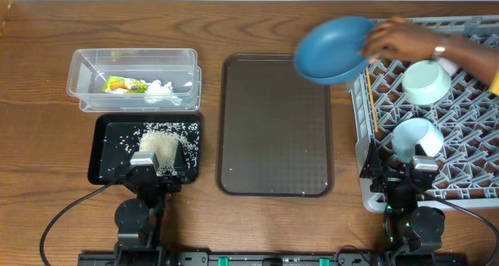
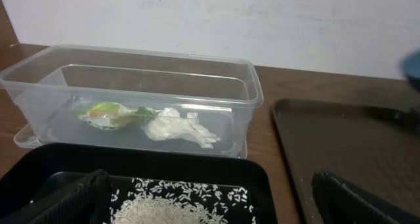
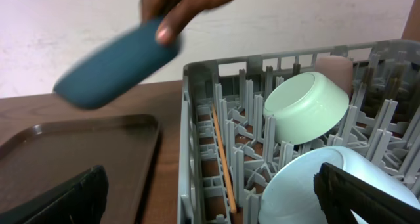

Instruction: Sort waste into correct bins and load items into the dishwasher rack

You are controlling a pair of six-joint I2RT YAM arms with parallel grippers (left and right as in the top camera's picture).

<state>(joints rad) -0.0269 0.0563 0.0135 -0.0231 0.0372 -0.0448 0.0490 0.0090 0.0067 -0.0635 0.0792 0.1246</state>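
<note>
A person's hand (image 1: pixel 401 38) holds the large dark blue dish (image 1: pixel 334 49) at the left edge of the grey dishwasher rack (image 1: pixel 471 114); the dish is blurred in the right wrist view (image 3: pixel 115 63). Two mint bowls (image 1: pixel 426 82) (image 1: pixel 415 137), a wooden stick (image 1: pixel 372 102) and a pink cup (image 3: pixel 340 65) are in the rack. The clear tub (image 1: pixel 86 71) holds the yellow-green wrapper (image 1: pixel 125 85) and the white tissue (image 1: pixel 164 91). Rice (image 1: pixel 160 145) lies in the black tray (image 1: pixel 105 153). My left gripper (image 1: pixel 150 172) is open above the black tray's near edge. My right gripper (image 1: pixel 419 172) is open at the rack's near edge.
A large dark brown serving tray (image 1: pixel 274 125) lies between the black tray and the rack, with a few specks on it. The person's arm reaches in from the right over the rack's far side. A pale wall stands behind the table.
</note>
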